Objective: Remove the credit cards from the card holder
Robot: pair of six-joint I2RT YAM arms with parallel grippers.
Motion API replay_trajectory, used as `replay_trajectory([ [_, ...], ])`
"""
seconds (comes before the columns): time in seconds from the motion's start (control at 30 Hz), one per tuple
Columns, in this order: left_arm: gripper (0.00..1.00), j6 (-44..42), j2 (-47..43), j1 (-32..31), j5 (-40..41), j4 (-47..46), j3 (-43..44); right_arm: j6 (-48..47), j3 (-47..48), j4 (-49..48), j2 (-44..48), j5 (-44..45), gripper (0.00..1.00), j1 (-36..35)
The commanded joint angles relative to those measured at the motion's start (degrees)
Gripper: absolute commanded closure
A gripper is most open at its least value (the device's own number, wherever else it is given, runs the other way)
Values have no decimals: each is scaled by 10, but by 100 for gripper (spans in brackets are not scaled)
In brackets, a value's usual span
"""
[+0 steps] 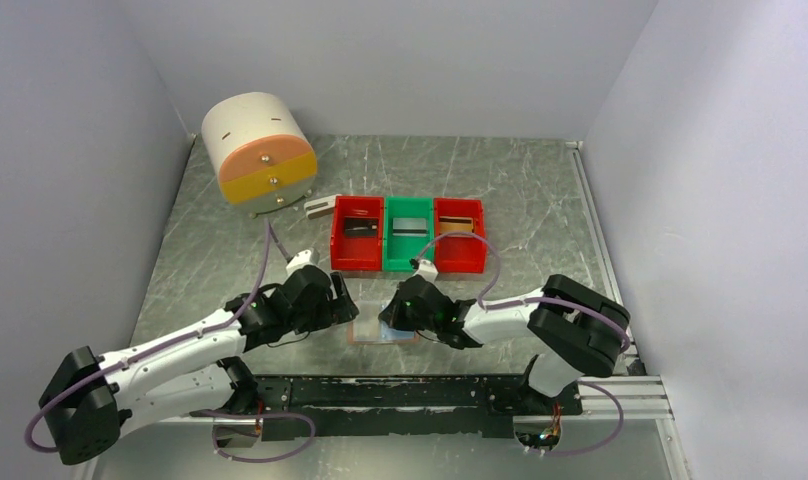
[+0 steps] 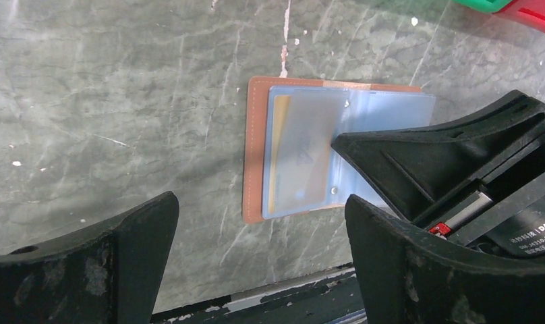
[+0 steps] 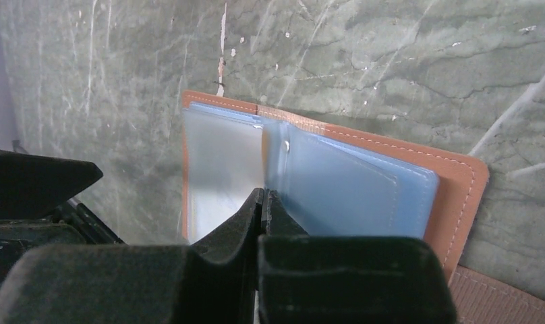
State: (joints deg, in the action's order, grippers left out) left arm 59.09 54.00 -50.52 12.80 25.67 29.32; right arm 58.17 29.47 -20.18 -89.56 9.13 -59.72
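Note:
The tan card holder (image 1: 383,332) (image 2: 255,162) (image 3: 462,185) lies open on the table between both arms, its pale blue pockets facing up. A yellow-orange credit card (image 2: 277,155) shows under a frosted pocket leaf (image 2: 307,145). My right gripper (image 1: 395,312) (image 3: 264,193) is shut, its fingertips together at the pockets' spine beside an upright leaf; I cannot tell whether the leaf is pinched. My left gripper (image 1: 342,298) (image 2: 260,202) hangs open just left of the holder with nothing in it. Single cards lie in the bins: black (image 1: 360,228), grey (image 1: 410,225), gold-brown (image 1: 458,222).
Two red bins (image 1: 338,240) (image 1: 480,240) flank a green bin (image 1: 410,262) behind the holder. A white and orange drum (image 1: 260,150) stands at the back left, with a small block (image 1: 320,206) beside it. The table's black front rail (image 1: 400,392) runs close to the holder.

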Motion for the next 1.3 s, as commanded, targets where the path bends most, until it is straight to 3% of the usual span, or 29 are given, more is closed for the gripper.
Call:
replay_trajectory([
  [0.0, 2, -12, 7, -2, -30, -50, -7, 7, -27, -19, 3, -22, 100, 10],
  [0.37, 4, -13, 47, -2, -35, -85, 4, -2, -16, 10, -3, -2, 97, 8],
  [0.6, 2, 37, 16, -2, 65, 24, 22, -70, 53, 111, 17, 65, 69, -33],
  [0.83, 0, 81, -56, 0, 141, 126, 22, -87, 149, 230, -36, 155, 37, -84],
  [1.27, 1, 98, -118, 0, 153, 155, 1, -72, 253, 359, -121, 238, 33, -132],
])
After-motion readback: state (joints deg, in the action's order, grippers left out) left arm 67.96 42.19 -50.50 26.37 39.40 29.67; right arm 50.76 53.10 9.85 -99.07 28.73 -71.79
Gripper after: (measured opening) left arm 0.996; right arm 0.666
